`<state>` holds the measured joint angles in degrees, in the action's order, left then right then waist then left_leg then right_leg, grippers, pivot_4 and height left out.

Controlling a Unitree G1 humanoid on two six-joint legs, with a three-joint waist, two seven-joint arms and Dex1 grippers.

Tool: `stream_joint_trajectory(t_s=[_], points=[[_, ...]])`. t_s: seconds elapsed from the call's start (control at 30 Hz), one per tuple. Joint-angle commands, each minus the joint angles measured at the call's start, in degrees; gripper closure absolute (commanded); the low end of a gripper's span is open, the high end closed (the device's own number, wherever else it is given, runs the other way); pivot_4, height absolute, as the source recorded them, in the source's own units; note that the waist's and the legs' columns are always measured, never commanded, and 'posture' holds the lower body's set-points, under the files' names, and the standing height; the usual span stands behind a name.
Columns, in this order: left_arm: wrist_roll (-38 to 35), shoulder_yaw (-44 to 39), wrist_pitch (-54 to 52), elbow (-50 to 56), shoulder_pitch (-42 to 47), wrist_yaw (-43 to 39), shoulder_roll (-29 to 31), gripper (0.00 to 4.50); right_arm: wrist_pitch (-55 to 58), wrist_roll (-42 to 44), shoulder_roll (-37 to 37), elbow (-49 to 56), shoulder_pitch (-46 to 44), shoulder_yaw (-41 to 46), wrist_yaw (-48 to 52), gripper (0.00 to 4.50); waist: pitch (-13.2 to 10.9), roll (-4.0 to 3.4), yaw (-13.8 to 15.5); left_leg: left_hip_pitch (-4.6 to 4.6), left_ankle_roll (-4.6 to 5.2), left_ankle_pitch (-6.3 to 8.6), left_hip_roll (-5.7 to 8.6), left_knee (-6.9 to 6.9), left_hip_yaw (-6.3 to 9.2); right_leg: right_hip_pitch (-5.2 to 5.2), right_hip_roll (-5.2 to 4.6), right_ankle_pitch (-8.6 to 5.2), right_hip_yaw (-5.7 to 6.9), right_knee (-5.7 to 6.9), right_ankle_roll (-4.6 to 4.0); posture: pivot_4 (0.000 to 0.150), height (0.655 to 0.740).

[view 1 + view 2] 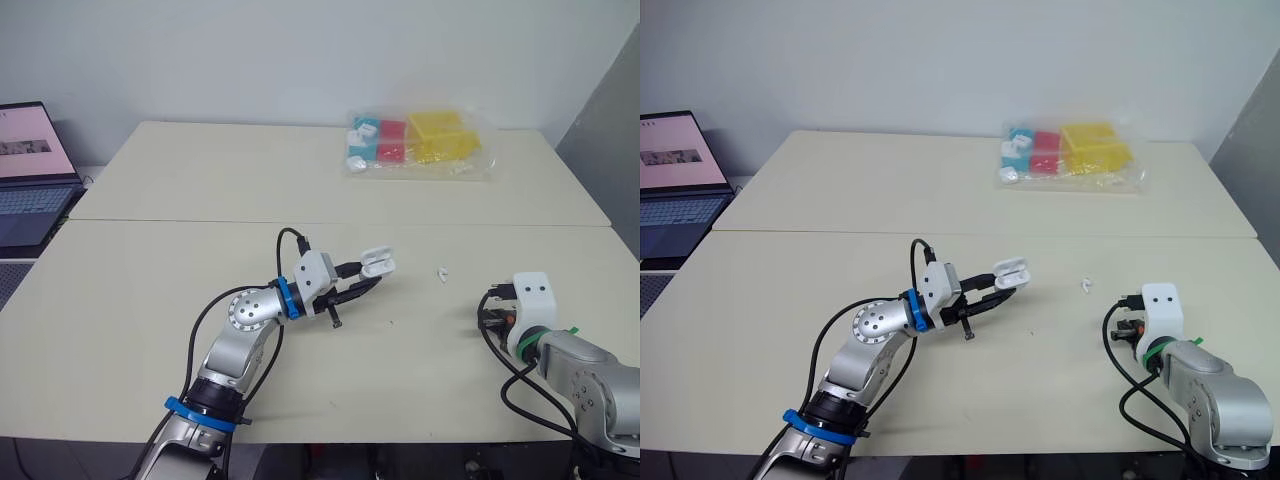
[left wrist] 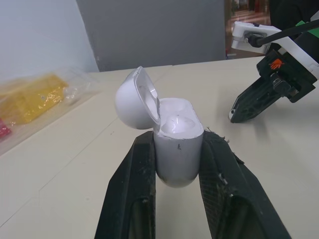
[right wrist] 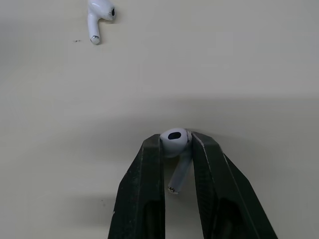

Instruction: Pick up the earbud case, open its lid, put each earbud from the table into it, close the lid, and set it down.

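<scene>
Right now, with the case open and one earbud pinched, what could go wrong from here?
The right gripper pinches the held earbud only by its round head, stem hanging free; it may twist or slip in transit. The left gripper clamps the earbud case by its body, lid open; a misaligned push could tilt it. The second earbud lies loose near the right gripper and could be knocked away.

The picture's edge cuts off the laptop (image 1: 30,170); the loose earbud (image 1: 442,273) is a mere speck.
</scene>
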<state>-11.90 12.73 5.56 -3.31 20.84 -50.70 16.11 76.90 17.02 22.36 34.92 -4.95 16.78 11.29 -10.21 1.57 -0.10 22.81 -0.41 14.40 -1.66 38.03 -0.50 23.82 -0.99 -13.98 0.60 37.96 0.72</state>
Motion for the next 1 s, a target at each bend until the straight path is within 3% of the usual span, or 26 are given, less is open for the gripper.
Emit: stream_joint_trajectory(t_s=[0.03,0.13,0.2,0.4,0.57,0.77,1.0], points=[[0.31,0.17,0.66,2.41,0.58,0.14,0.14,3.70,0.51,0.04,1.33,0.81,0.48,1.94,0.43,4.09,0.00,0.00,0.00,0.00,0.00,0.00,0.00,0.00,0.00,0.00,0.00,0.00,0.00,0.00,0.00,0.150,0.7400],[0.38,0.10,0.53,2.56,0.45,0.15,0.21,3.70,-0.12,0.90,3.77,0.95,0.54,1.67,2.59,4.09,0.00,0.00,0.00,0.01,0.00,0.00,0.00,-0.01,-0.01,0.01,0.00,0.00,0.00,-0.01,0.00,0.150,0.7400],[0.29,-0.02,0.34,2.89,0.21,0.02,0.48,3.70,-3.13,2.84,9.94,1.38,0.49,-0.69,8.80,4.09,-0.03,-0.05,-0.01,0.01,0.00,0.00,0.00,-0.02,0.00,0.01,0.00,0.00,0.00,-0.03,0.00,0.150,0.7400],[-0.51,-0.35,-0.77,4.63,-0.81,-1.14,2.47,3.70,-23.76,3.52,33.15,-2.28,-0.44,-10.08,32.86,4.09,-0.05,-0.03,-0.19,0.01,0.01,0.01,0.06,-0.07,-0.06,0.04,0.06,0.00,0.01,-0.16,0.01,0.150,0.7400],[-0.27,-0.90,-0.63,4.91,-1.18,-1.60,3.99,3.70,-41.32,0.10,43.81,-9.09,-0.58,-16.23,48.56,4.09,-0.05,-0.03,-0.01,0.03,0.01,0.01,0.05,-0.09,-0.06,0.03,0.25,-0.01,0.10,-0.19,-0.02,0.150,0.7400],[-0.07,-1.14,-0.86,6.27,-2.71,-1.03,4.94,3.70,-59.73,-9.71,48.99,-23.16,-4.25,-25.95,60.17,4.09,-0.07,-0.01,-0.08,0.00,0.00,0.01,-0.02,-0.08,-0.12,0.04,0.13,-0.01,0.04,-0.22,0.00,0.150,0.7400],[0.08,-1.35,-1.31,7.94,-4.24,-0.48,5.57,3.70,-71.63,-19.69,45.76,-34.60,-11.60,-32.65,62.41,4.09,-0.07,-0.01,-0.08,-0.02,0.00,0.01,-0.01,-0.07,-0.21,0.10,0.02,0.01,0.01,-0.15,0.03,0.150,0.7400]])
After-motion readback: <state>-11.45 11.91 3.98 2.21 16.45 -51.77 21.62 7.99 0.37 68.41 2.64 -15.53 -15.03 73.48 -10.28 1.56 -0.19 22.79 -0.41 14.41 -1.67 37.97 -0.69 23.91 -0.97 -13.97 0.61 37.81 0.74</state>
